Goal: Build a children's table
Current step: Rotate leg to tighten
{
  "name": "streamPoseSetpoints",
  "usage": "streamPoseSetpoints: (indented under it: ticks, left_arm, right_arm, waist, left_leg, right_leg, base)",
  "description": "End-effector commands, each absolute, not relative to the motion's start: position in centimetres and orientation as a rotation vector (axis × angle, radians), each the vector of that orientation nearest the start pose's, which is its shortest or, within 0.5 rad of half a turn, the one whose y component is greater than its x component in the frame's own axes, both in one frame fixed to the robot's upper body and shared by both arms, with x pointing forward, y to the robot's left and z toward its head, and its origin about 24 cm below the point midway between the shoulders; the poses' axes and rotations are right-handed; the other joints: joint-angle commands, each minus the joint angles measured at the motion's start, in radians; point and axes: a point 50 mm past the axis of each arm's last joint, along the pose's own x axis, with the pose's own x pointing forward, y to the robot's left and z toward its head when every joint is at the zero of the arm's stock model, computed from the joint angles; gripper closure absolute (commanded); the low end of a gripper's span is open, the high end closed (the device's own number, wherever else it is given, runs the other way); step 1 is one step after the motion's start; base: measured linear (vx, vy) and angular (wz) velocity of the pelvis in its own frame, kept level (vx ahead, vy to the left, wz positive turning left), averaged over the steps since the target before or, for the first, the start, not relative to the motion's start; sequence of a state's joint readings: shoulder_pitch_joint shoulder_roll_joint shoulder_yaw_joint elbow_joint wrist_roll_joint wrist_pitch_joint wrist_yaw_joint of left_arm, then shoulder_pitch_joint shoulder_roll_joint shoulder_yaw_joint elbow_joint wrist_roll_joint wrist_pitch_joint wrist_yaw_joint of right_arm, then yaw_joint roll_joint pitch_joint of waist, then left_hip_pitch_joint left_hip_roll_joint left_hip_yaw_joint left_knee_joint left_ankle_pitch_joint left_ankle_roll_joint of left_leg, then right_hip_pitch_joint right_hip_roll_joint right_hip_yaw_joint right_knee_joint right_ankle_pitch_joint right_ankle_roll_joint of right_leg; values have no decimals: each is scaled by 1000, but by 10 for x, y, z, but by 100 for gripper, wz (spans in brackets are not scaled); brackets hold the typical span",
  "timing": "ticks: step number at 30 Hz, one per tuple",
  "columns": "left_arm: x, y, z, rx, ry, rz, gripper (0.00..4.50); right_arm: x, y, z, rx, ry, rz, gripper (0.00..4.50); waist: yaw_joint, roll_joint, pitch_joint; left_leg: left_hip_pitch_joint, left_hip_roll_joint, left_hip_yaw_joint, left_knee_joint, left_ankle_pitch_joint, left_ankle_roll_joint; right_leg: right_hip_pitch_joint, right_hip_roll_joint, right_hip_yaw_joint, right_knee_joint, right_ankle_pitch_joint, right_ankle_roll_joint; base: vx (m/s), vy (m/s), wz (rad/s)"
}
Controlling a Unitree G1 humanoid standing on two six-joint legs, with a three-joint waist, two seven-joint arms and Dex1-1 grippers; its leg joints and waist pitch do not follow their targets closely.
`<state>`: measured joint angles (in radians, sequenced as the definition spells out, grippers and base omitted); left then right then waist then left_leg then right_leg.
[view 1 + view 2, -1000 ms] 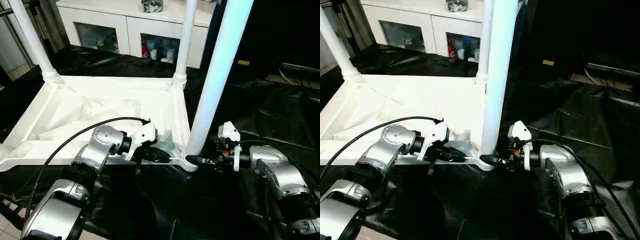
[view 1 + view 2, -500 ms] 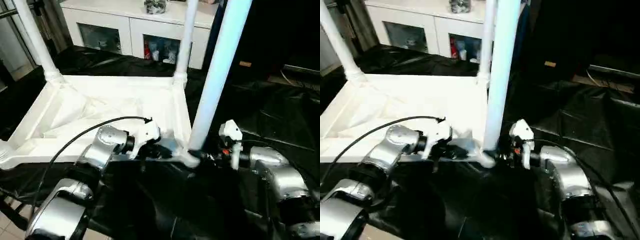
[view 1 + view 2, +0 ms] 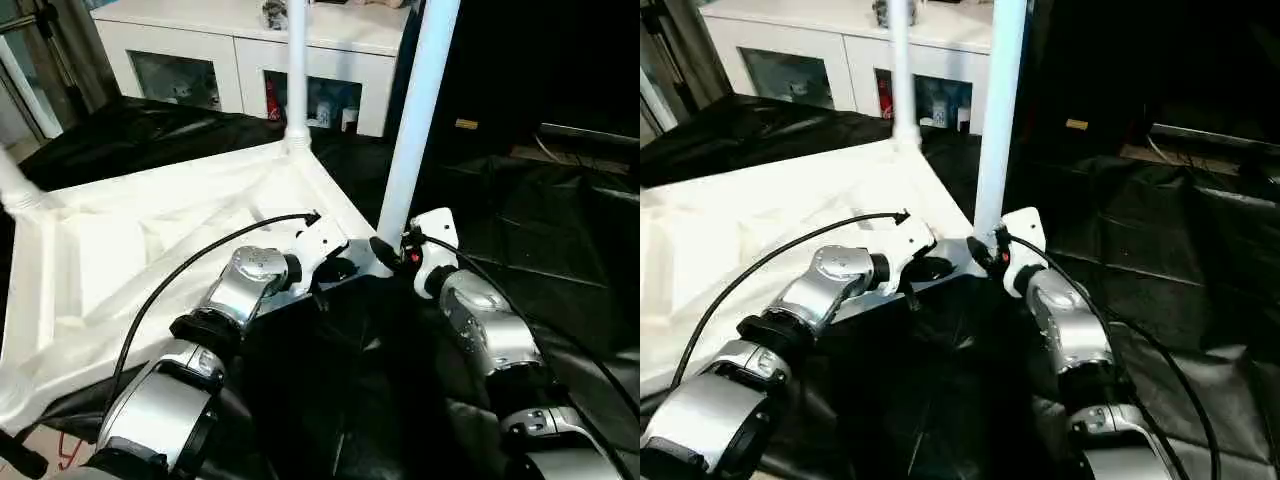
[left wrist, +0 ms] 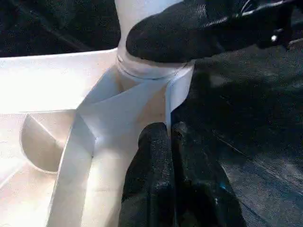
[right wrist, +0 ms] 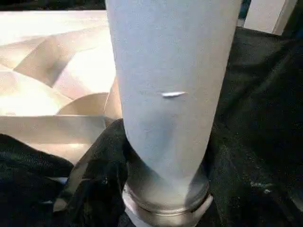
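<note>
The upturned children's table (image 3: 150, 250) lay before both arms; the left claw (image 4: 169, 142) pinched its rim wall, the right claw (image 3: 385, 250) clasped the corner leg (image 3: 415, 120).

The left gripper (image 4: 169, 142) has its two black fingers (image 4: 150, 175) pressed close together, pinching the thin upright rim wall of the upturned white plastic table top (image 4: 57, 90) right at a corner. Just beyond, a white round tube leg (image 4: 142, 9) stands in the rounded corner socket (image 4: 151, 71). A black finger of the right gripper (image 4: 189, 33) lies across the base of that leg, touching it. A black sheet (image 4: 255, 109) lies beside the top.
</note>
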<state>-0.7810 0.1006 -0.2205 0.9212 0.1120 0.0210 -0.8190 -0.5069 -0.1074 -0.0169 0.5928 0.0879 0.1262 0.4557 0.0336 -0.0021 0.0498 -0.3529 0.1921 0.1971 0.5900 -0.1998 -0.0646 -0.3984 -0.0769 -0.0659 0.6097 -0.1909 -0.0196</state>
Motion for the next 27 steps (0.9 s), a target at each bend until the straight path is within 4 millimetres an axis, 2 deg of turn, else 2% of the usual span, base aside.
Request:
streamPoseSetpoints:
  ticks: [1, 4, 7, 12, 16, 18, 21, 26, 27]
  left_arm:
    - [347, 35, 72, 349, 206, -1185, 450]
    - [343, 38, 69, 352, 208, -1223, 450]
    - [341, 45, 66, 354, 221, -1250, 450]
    - [336, 56, 64, 355, 234, -1331, 450]
    - [331, 66, 64, 361, 241, -1414, 450]
    - [328, 74, 64, 366, 250, -1455, 450]
    - [327, 81, 64, 371, 257, -1475, 450]
    - [324, 94, 64, 378, 279, -1507, 450]
    - [322, 97, 64, 375, 287, -1521, 450]
  right_arm:
    - [321, -96, 14, 74, 357, 638, 170]
    - [322, -99, 16, 71, 342, 647, 138]
    - [323, -106, 17, 51, 337, 676, 113]
    - [319, -121, 24, 28, 323, 797, 113]
    - [313, -132, 30, -7, 314, 916, 113]
    - [305, -139, 33, -42, 309, 1025, 113]
    - [298, -145, 35, -49, 318, 1097, 113]
    - [288, -151, 39, -24, 332, 1197, 113]
    - [286, -151, 40, -10, 334, 1218, 127]
  waist:
    - [4, -5, -63]
    - [5, -5, -61]
    - [5, -4, -59]
    - [9, -2, -61]
    - [18, 2, -60]
    - [28, 2, -60]
    - [32, 0, -59]
    - [39, 2, -59]
    - [38, 2, -59]
  left_leg:
    - [-1, 38, -21, -65, -131, 75]
    - [0, 40, -20, -65, -143, 83]
    - [1, 40, -20, -67, -159, 77]
    - [2, 43, -19, -66, -158, 84]
    - [3, 46, -18, -65, -154, 89]
    - [0, 48, -16, -64, -152, 95]
    - [1, 48, -16, -64, -159, 91]
    - [0, 51, -17, -65, -155, 91]
    - [1, 50, -17, -66, -158, 89]
  right_leg:
    - [53, -71, 50, -73, -95, -245]
    - [52, -73, 50, -75, -116, -254]
    - [52, -74, 50, -78, -149, -250]
    - [54, -75, 51, -75, -118, -264]
    - [53, -74, 51, -72, -100, -272]
    - [56, -72, 50, -69, -86, -273]
    - [54, -74, 48, -71, -119, -267]
    - [51, -74, 48, -70, -125, -265]
    - [50, -72, 47, -71, -133, -263]
  base:
    - [0, 0, 0]
    - [0, 0, 0]
    - [0, 0, 0]
    - [0, 0, 0]
    - [0, 0, 0]
    - [0, 0, 0]
    - [0, 0, 0]
    - [0, 0, 0]
    - [0, 0, 0]
